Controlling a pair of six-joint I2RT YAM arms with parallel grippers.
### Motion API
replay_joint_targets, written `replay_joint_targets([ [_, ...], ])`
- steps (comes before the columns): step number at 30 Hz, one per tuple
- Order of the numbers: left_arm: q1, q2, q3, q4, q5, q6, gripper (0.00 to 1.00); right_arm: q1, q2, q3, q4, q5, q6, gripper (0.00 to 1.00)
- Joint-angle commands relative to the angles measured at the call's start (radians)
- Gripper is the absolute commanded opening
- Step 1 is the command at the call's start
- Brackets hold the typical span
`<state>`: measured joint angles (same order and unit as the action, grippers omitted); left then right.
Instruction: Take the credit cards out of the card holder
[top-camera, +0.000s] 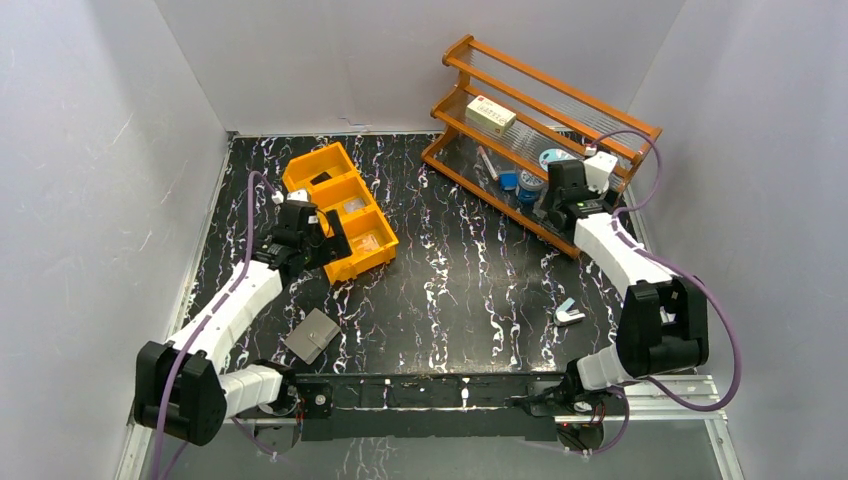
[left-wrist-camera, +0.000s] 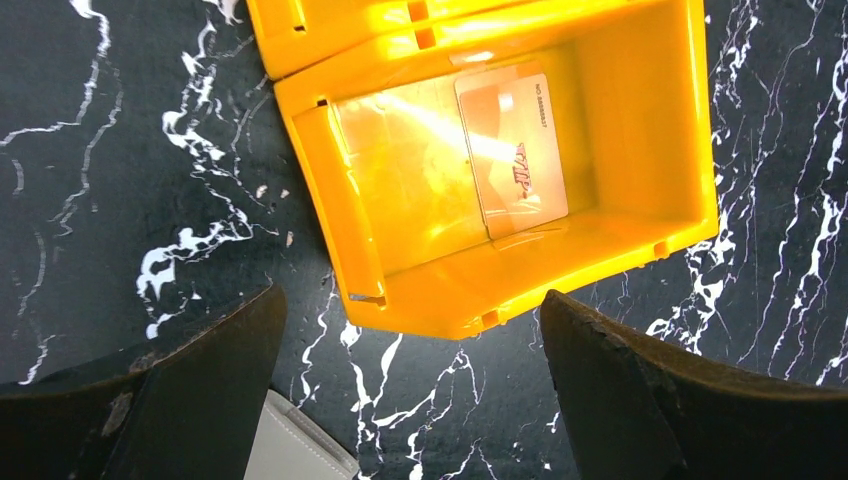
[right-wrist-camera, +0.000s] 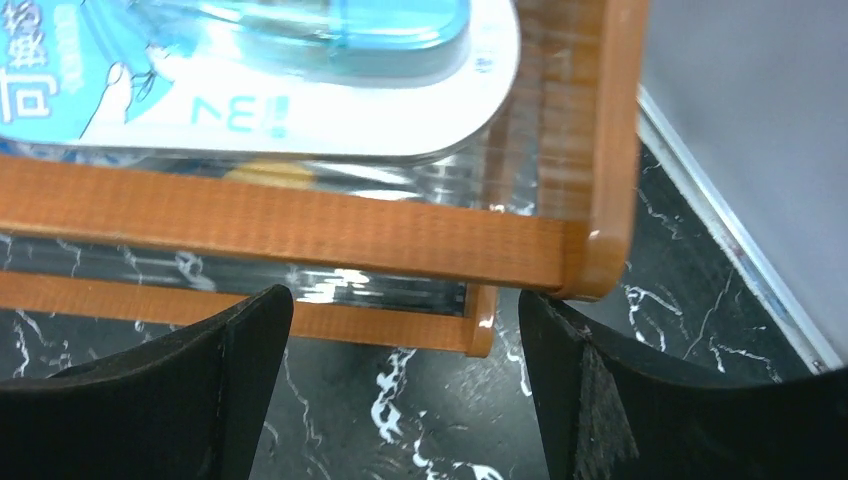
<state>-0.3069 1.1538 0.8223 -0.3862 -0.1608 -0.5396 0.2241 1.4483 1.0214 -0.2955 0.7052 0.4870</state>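
Left gripper (left-wrist-camera: 410, 400): wide, empty, over orange bin (left-wrist-camera: 640, 120); credit card (left-wrist-camera: 515, 150) flat in its end compartment. Right gripper (right-wrist-camera: 405, 400): wide, empty, by wooden rack (right-wrist-camera: 300, 235). Card holder (top-camera: 311, 335): near-left on bench (top-camera: 470, 290). Step: likely reaching into bin to pick up card.

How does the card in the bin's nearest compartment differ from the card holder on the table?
The card lies inside the orange bin; the card holder lies on the table, near its front edge. The card is shiny with print; the card holder is plain grey. Both lie flat, ungripped.
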Motion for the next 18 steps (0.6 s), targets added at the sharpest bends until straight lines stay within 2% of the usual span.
replay_joint_targets([
  [1, 0.009, 0.019, -0.025, 0.076, 0.083, 0.009, 0.98, -0.075, 0.001, 0.091, 0.003, -0.041, -0.038, 0.92],
  [5, 0.010, 0.058, -0.036, 0.131, 0.156, 0.036, 0.98, -0.077, -0.040, 0.114, -0.088, -0.297, -0.008, 0.92],
  [9, 0.011, 0.128, -0.032, 0.198, 0.328, 0.120, 0.98, -0.071, -0.170, 0.005, -0.035, -0.565, 0.023, 0.91],
  [13, 0.010, 0.198, 0.000, 0.230, 0.516, 0.160, 0.98, -0.060, -0.246, -0.057, -0.062, -0.719, 0.062, 0.91],
  [16, 0.005, 0.257, 0.013, 0.270, 0.676, 0.116, 0.98, -0.046, -0.270, -0.087, -0.091, -0.815, 0.080, 0.91],
  [18, -0.020, 0.290, 0.023, 0.307, 0.730, 0.075, 0.98, -0.033, -0.281, -0.100, -0.100, -0.857, 0.099, 0.91],
])
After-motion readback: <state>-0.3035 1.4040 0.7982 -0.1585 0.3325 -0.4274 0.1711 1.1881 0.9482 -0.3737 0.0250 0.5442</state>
